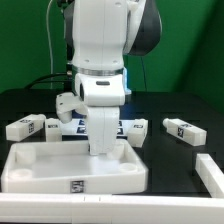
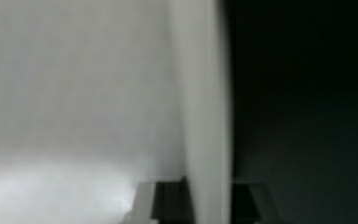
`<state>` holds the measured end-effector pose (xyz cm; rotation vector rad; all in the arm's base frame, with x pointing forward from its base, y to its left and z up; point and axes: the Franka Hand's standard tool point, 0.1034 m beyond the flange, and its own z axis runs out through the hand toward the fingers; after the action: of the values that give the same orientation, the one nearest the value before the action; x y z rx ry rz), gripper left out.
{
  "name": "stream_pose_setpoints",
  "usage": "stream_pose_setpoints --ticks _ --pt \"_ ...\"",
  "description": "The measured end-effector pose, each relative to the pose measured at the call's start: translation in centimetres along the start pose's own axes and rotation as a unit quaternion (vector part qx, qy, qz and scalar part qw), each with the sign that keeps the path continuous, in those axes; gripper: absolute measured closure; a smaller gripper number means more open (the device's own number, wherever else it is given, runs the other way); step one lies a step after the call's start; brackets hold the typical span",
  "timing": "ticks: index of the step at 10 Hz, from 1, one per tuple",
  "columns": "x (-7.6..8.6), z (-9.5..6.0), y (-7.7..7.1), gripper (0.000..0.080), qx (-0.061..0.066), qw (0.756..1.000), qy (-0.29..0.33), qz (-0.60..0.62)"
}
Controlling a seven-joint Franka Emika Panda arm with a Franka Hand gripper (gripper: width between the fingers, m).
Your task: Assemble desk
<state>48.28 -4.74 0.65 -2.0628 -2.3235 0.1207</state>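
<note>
**Item: desk, part-built. Black table [image 1: 175, 160], green backdrop.**

- Tabletop [image 1: 40, 165]: white, rectangular, raised rim, lies flat toward ext. view's left-front. One sq. tag on its near rim.
- Upright white piece: part of the gripper, vertical directly under the arm's hand. Lower end sits inside the tabletop, near the far rim. In wrist view the tabletop fills most of the frame as a blurred white face [image 2: 87, 100] w/ one long straight edge, dark beyond.
- Left leg [image 1: 25, 127]: lies flat on table beyond the tabletop, ext. view's left, tag showing. Apart from the tabletop.
- Right leg [image 1: 183, 130]: lies flat, ext. view's right, tags showing. Well apart from the tabletop.
- Tagged white block [image 1: 133, 130]: just right of the arm, part hidden. Leg or not, cannot tell.
- Marker board [image 1: 70, 126]: flat, tags visible, behind the arm, mostly covered.
- Gripper [image 1: 102, 112]: fingers at lower end of the upright white piece. Fingers hard to make out in either view, but nearly closed; grip cannot be told.
</note>
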Motion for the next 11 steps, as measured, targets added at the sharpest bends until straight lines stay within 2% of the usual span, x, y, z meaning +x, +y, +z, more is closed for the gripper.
stream_pose_setpoints --ticks 5,6,8,11 --pt "0.0 0.0 0.0 0.0738 0.000 1.000 0.000 0.000" --pt "0.4 0.0 0.1 0.0738 0.000 1.000 0.001 0.020" --pt "3.2 -0.2 0.9 0.0738 -0.004 0.998 0.005 0.058" --pt "6.0 -0.4 2.3 0.0738 -0.010 0.997 0.012 0.072"
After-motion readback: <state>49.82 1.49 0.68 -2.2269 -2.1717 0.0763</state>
